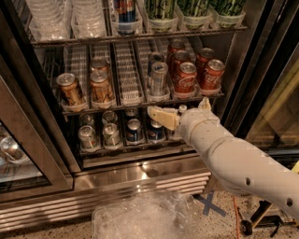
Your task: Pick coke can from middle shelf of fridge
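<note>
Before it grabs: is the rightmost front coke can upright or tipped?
Upright: the coke can stands on the middle shelf, silver top up. The pincer is just below that shelf.

Warm dim light; glare on stainless steel fridge base (pixel 140 173); shelf backs shadowed; cream plastic gripper (pixel 155 113) brightly lit, just under metal wire middle shelf (pixel 117 107) rail.

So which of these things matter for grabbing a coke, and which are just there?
For the job: red coke cans, middle shelf, fridge, gripper just below that shelf's front rail.
Just there: gold-brown cans, slim silver can, bottom-rack cans, clear cups, green-patterned tubs, crumpled plastic on the floor.
</note>
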Controlling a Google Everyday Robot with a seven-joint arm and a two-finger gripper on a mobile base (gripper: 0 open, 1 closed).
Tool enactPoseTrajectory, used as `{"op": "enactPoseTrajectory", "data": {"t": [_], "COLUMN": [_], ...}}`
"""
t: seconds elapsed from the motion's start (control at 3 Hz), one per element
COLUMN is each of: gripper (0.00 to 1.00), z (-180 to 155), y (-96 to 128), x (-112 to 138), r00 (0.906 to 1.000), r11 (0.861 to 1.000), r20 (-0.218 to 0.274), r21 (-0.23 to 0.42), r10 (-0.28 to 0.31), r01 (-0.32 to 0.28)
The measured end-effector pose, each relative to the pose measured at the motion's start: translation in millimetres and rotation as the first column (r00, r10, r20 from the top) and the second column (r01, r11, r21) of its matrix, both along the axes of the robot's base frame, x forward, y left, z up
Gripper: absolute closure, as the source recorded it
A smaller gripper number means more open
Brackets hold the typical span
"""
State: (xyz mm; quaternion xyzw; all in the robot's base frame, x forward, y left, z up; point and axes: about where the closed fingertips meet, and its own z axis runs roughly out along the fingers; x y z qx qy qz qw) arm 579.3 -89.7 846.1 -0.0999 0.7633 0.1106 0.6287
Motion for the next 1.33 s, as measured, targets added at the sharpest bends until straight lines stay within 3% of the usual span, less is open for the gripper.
{"op": "enactPoseTrajectory", "data": {"t": [0.33, 1.0, 1.33], "gripper": [0.00, 0.19, 0.20], "z": [5, -26, -38], "y": [-6, 16, 18], "x": [3, 7, 10], "r00": [0.9995, 0.9999, 0.9996], "r11": [1.000, 0.999, 0.998], "r20": [0.017, -0.015, -0.021], "r21": [0.000, 0.045, 0.053], "r10": [-0.026, -0.003, -0.017], "r01": [0.026, 0.004, 0.018]}}
